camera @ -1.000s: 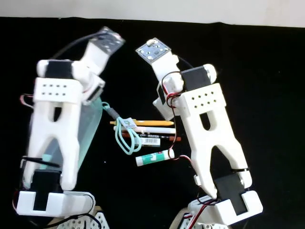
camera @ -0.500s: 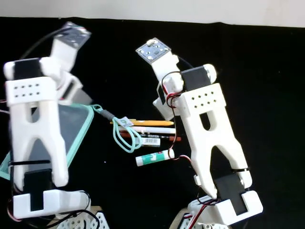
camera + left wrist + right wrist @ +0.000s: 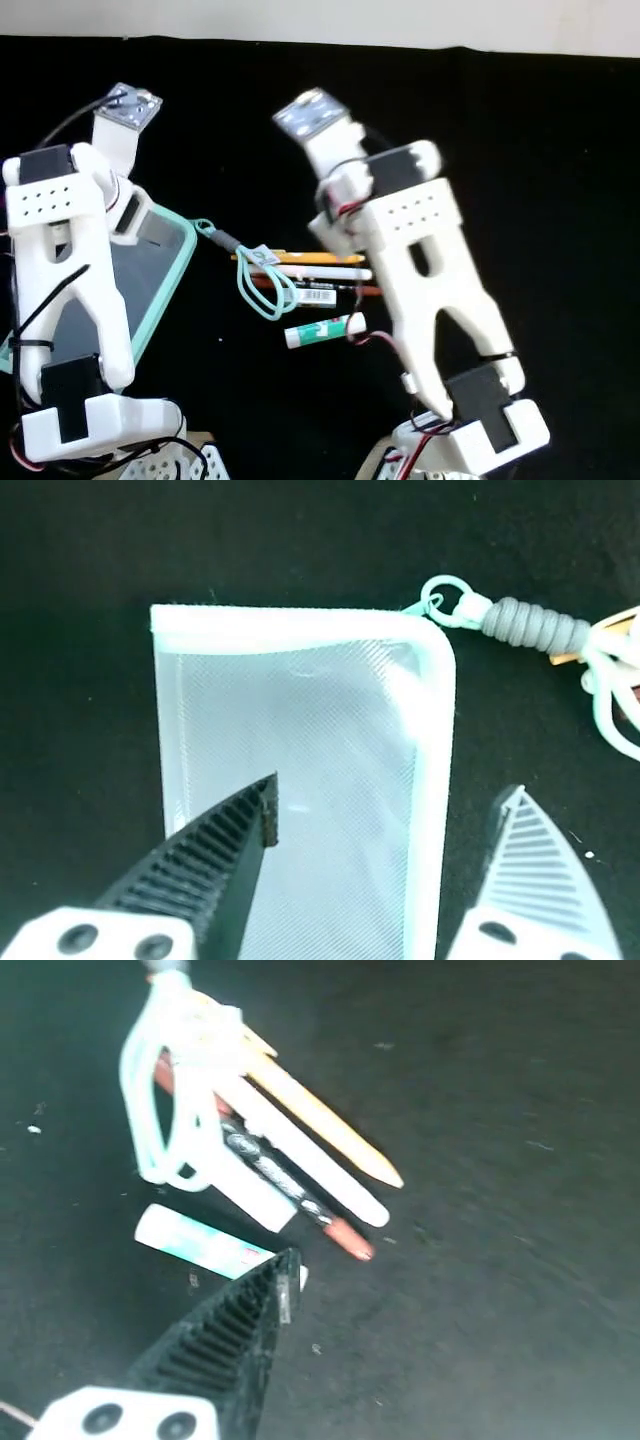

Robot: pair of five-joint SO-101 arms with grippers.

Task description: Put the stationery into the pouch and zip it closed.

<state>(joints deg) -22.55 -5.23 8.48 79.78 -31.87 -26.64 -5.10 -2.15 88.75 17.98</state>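
Early stage, by appearance: the pouch (image 3: 300,740) lies on the desk (image 3: 560,200) beneath the spread left gripper (image 3: 392,805), the pens (image 3: 310,272) and glue stick (image 3: 325,330) lie outside it, nothing is packed or zipped, and whether the right gripper (image 3: 272,1295) is spread cannot be told.

Table (image 3: 540,150): black, flat.
Pouch (image 3: 150,285): clear, mint-edged, flat on the left arm's side.
Cord (image 3: 262,290): mint loop over the pens.
Pens (image 3: 325,272): side by side, mid-table.
Tube (image 3: 325,329): white, just beside the pens.
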